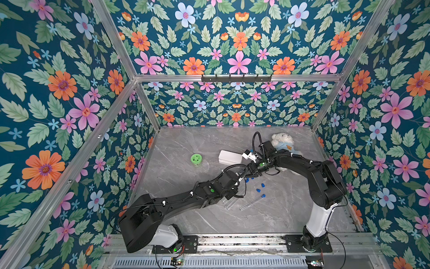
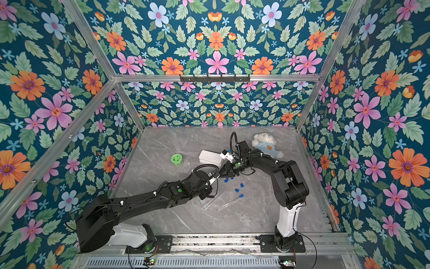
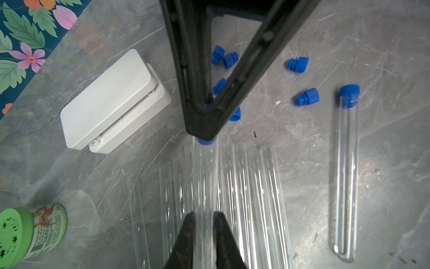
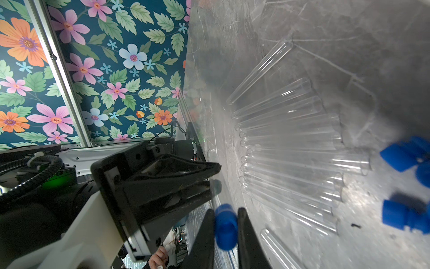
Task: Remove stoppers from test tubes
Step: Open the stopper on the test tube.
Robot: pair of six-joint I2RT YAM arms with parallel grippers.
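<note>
R gripper (image 4: 225,213) clamped on stopper (image 4: 225,230), tube (image 3: 206,177) in L gripper (image 3: 205,216)

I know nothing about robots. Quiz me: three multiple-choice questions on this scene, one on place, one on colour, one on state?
1. The capped tube on the table lies: A) apart from the bare tubes; B) across them; C) under them.
2. The stoppers are: A) red; B) blue; C) green.
3. The right tool is: A) wide open; B) shut on a stopper; C) out of sight.
Answers: 1 A, it lies alone to one side; 2 B, all are bright blue; 3 B, it pinches one.
</note>
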